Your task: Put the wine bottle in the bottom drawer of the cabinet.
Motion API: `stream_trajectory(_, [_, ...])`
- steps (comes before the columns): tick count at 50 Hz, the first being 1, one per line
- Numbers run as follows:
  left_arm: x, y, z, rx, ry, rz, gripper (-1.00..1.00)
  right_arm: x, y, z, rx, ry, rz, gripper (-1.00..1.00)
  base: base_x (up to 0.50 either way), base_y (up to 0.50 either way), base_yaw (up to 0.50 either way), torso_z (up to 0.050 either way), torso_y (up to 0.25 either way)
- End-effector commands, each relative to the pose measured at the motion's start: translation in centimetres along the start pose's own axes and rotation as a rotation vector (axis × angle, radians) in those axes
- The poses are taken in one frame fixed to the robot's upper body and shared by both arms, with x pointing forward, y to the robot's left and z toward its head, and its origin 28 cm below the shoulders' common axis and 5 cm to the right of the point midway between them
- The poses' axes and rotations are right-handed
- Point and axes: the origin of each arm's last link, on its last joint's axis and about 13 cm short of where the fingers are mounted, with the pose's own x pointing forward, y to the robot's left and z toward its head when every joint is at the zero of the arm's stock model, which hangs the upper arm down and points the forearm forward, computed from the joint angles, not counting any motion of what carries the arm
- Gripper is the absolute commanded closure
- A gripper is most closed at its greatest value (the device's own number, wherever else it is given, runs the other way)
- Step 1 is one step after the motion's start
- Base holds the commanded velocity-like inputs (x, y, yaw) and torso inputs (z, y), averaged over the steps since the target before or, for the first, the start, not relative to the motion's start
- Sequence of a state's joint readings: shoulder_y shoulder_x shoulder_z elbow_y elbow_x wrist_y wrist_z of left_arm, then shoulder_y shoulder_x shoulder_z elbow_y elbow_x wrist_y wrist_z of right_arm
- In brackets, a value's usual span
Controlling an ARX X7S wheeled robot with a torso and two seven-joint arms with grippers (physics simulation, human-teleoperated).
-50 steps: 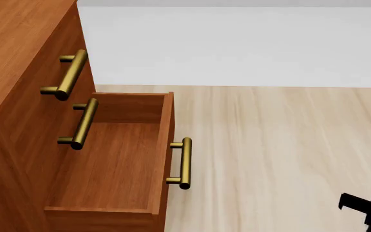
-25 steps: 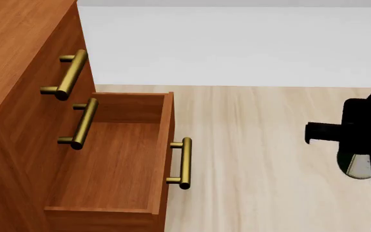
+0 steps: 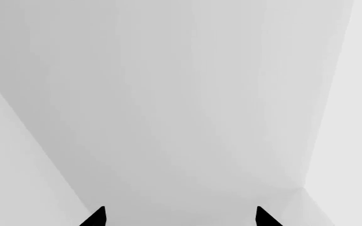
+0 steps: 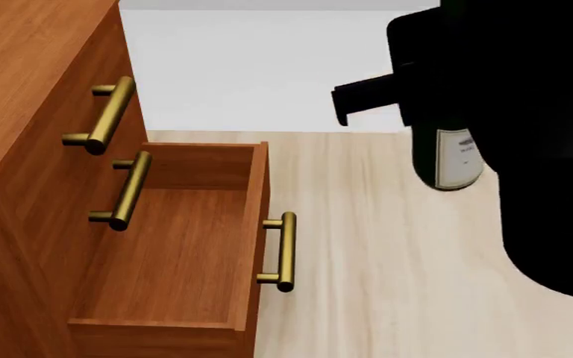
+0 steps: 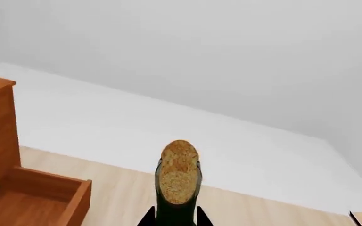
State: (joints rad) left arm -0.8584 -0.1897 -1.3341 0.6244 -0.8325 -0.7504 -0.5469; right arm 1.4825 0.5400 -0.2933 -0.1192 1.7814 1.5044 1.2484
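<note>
The reddish-brown cabinet [image 4: 27,89] fills the left of the head view. Its bottom drawer [image 4: 167,261] stands pulled out and empty, its brass handle [image 4: 283,252] facing right. My right gripper [image 4: 421,112] hangs high at the upper right, shut on the wine bottle [image 4: 451,156], whose dark green base and white label show below the black arm. In the right wrist view the bottle's tan cork [image 5: 179,172] points at the camera between the right gripper [image 5: 175,219] fingers, with the drawer corner [image 5: 49,197] beyond. The left gripper [image 3: 179,217] is open, facing a blank wall.
Two upper drawers with brass handles [image 4: 107,115] [image 4: 127,190] are closed above the open one. Pale wood floor [image 4: 396,261] stretches to the right of the cabinet, with a white wall [image 4: 266,67] behind it.
My right arm has risen and swung left into the head view, carrying the bottle from the right edge up toward the top centre. The drawer has not moved.
</note>
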Motion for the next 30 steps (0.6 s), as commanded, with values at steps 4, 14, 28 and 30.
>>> stream_trajectory(4, [0.0,-0.2,0.0,0.007,-0.001,-0.005,-1.0,0.4,1.2,4.2,0.05,0.03,0.048,1.0,0.0,0.0,0.0,0.0,0.0])
stream_trajectory(14, [0.0,-0.3,0.0,0.01,0.003,-0.008,-1.0,1.3,2.8,6.7,0.2,0.119,0.182,1.0,0.0,0.0,0.0,0.0,0.001])
stream_trajectory(28, [-0.1,-0.4,-0.1,0.028,-0.002,-0.021,-1.0,3.4,4.6,8.8,0.219,0.243,0.201,1.0,0.0,0.0,0.0,0.0,0.001])
stream_trajectory(30, [-0.1,-0.3,-0.2,0.03,-0.001,-0.019,-1.0,3.7,4.8,9.0,0.261,0.295,0.209,1.0,0.0,0.0,0.0,0.0,0.0])
